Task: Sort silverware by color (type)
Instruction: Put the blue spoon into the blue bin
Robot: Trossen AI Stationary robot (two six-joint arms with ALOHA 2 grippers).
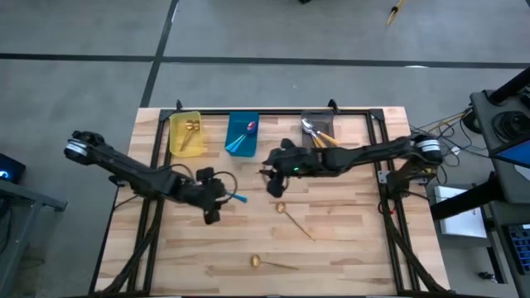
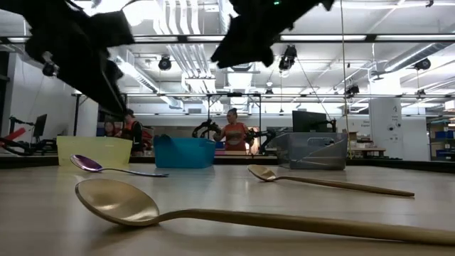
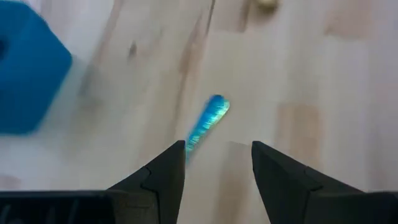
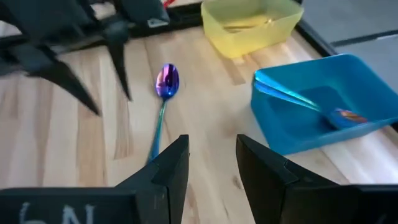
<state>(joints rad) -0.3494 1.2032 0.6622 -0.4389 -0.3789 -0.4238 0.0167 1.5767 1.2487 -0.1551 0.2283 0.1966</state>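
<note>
My left gripper (image 3: 217,168) hangs over the wooden table (image 1: 348,240) with its jaws standing apart and nothing between them. Just ahead of the gap, a little toward one finger, lies the teal handle of the purple spoon (image 4: 166,81), flat on the boards with its iridescent bowl pointing away toward the yellow bin (image 4: 252,25). My right gripper (image 4: 212,165) hovers near the same spoon from the other side, jaws also parted and holding nothing, with the blue bin (image 4: 323,112) just beside it; a teal-handled spoon already lies in there.

I judge this spoon to be light, rigid metal with a slick, polished finish. It lies so flat that my fingertips must come down right to the wood on either side of the thin handle, and a pinch too far toward the end may let it pivot or skate out. I would take it across the handle near its middle, jaws crosswise to its length, where it is narrow and balanced, not at the rounded bowl, which would squirt free.

Two all-gold spoons (image 1: 291,217) and (image 1: 269,263) lie farther off on the open table, well apart from both my jaws. The grey bin (image 1: 319,131) holds orange-handled spoons.
</note>
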